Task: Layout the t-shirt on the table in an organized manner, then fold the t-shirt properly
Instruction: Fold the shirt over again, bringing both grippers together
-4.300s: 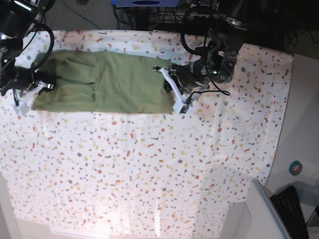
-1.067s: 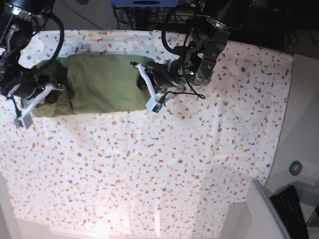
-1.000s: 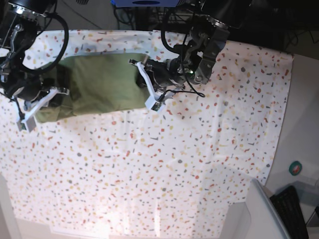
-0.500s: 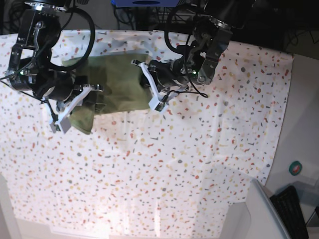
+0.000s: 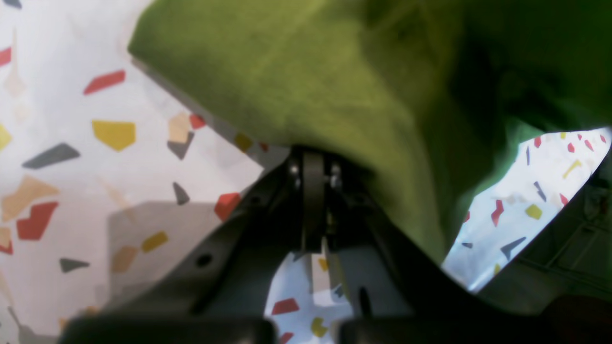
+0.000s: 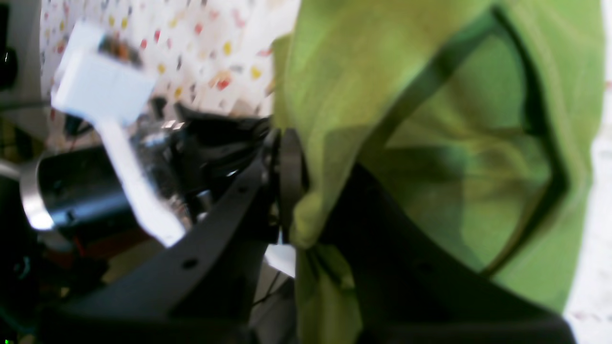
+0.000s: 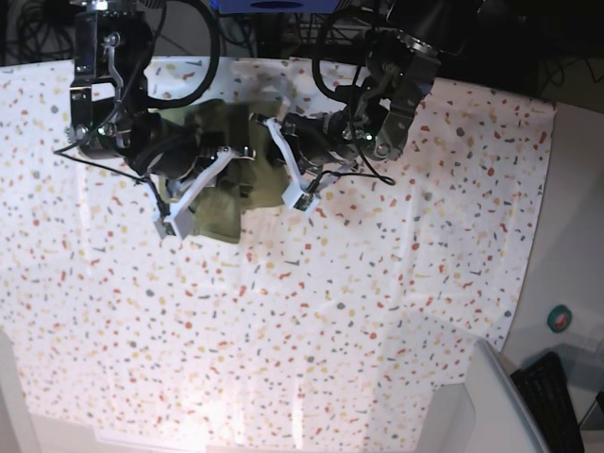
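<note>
The olive-green t-shirt (image 7: 223,213) lies bunched at the back of the speckled table (image 7: 330,311), between my two arms. My right gripper (image 7: 200,187) is shut on one end of the shirt and holds it raised over the rest of the cloth. In the right wrist view the gripper (image 6: 292,191) pinches a hanging fold of the t-shirt (image 6: 430,143). My left gripper (image 7: 283,162) is shut on the shirt's other edge, low over the table. In the left wrist view the gripper (image 5: 311,160) holds the t-shirt (image 5: 311,71) just above the table (image 5: 71,143).
A plain grey bin (image 7: 491,406) stands at the front right corner, with a dark keyboard-like object (image 7: 547,387) and a green tape roll (image 7: 561,318) beyond the table's right edge. Dark cables and equipment line the back edge. My arms are close together.
My right gripper has carried its end of the shirt across the rest of it, toward my left gripper. The shirt is now bunched shorter. The left gripper has barely moved.
</note>
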You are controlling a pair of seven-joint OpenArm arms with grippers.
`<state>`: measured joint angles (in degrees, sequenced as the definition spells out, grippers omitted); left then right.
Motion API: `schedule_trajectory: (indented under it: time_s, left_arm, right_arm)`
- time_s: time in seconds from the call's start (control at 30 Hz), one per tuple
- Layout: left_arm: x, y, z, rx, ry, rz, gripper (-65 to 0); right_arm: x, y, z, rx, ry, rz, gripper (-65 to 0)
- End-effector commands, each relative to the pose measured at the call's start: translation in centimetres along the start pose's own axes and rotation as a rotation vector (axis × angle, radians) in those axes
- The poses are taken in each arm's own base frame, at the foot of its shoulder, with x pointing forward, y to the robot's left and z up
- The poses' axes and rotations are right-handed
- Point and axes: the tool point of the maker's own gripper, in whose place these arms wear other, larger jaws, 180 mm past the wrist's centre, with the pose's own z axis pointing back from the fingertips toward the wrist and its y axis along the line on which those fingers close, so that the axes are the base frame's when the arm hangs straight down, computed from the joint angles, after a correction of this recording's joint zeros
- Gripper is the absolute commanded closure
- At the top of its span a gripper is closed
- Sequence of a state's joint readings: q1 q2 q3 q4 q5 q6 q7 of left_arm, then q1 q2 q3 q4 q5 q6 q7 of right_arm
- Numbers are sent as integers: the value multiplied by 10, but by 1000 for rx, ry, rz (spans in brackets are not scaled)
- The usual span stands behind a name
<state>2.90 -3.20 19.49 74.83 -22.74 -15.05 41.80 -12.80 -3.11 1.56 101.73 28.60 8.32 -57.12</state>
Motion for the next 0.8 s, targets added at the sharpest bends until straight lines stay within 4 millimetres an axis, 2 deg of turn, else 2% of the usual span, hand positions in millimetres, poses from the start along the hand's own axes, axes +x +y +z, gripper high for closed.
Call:
schedule_trajectory:
  time_s: [0.0, 0.1, 0.3, 0.53, 0.77]
  left_arm:
    - [16, -4, 3, -15, -49, -5, 0]
    - [15, -1, 4, -10, -45, -6, 0]
    - [11, 4, 5, 0, -36, -13, 0]
    - [12, 5, 6, 1, -37, -12, 0]
    - [5, 14, 9, 18, -25, -14, 0]
  right_arm:
    - [13, -3, 2, -2, -42, 13, 0]
    - [14, -13, -1, -20, -57, 1, 0]
    - [9, -12, -4, -16, -51, -7, 0]
    - [-12, -23, -23, -21, 29, -55, 0]
    - [-12, -24, -23, -23, 29, -62, -2]
